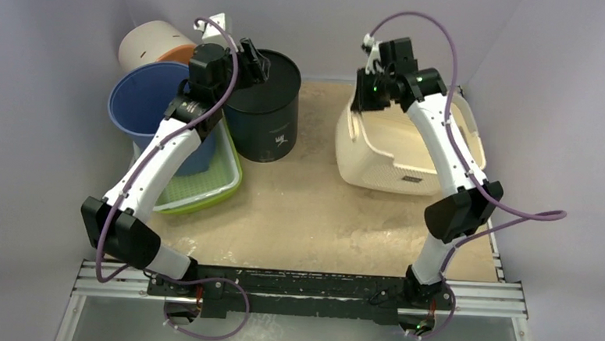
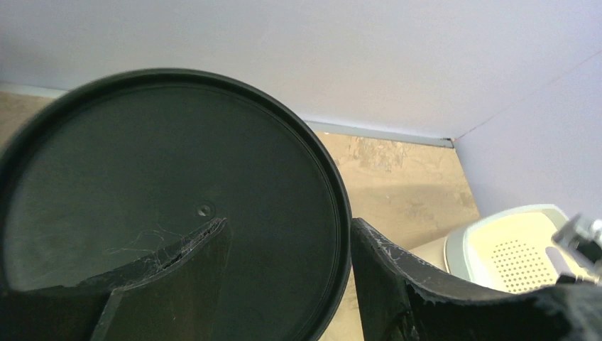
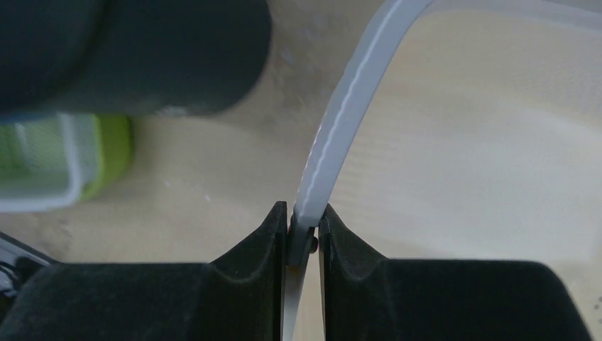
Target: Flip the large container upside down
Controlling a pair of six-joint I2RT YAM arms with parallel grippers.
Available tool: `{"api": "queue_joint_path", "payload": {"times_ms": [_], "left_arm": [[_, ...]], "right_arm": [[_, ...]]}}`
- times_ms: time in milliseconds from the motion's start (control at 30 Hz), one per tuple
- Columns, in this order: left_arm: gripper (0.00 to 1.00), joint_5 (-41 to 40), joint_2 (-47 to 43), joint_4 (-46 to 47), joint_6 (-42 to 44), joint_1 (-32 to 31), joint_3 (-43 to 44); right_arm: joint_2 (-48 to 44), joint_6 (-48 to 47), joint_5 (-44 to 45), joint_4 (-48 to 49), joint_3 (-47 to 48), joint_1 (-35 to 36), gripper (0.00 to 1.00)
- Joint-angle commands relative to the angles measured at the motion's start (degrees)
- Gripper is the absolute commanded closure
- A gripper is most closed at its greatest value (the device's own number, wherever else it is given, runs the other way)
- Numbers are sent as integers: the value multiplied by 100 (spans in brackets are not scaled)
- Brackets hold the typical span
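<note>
Currently the large cream container (image 1: 394, 156) sits at the back right of the counter (image 1: 305, 217), near the right wall. The right hand (image 3: 304, 234) is clenched on its thin pale rim (image 3: 341, 114) at the container's back left corner, with the rim pinched between both fingers. To the left stands a black tub (image 1: 267, 122). The left hand (image 2: 287, 227) is released above it, one finger over the flat top and one outside its edge. Further left lie a green tray (image 1: 205, 185) and a blue bucket (image 1: 143, 103).
</note>
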Motion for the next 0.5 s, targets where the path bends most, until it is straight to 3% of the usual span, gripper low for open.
{"api": "queue_joint_path", "payload": {"times_ms": [0,133,333,467], "left_arm": [[39,-236,-406,167,147,82,-15],[39,-322,-553,138,157,90,-65],[39,-445,-717,37,208,98,-104],[39,-475,-762,26,210,103,-146]], "right_arm": [[236,188,-1277,938,1958,-53,100],[405,882,-2066,2080,2390,-328,100],[-449,2429,-2838,5077,-203,-1254,100],[-462,2833,-3114,5801,-1106,-1745,100]]}}
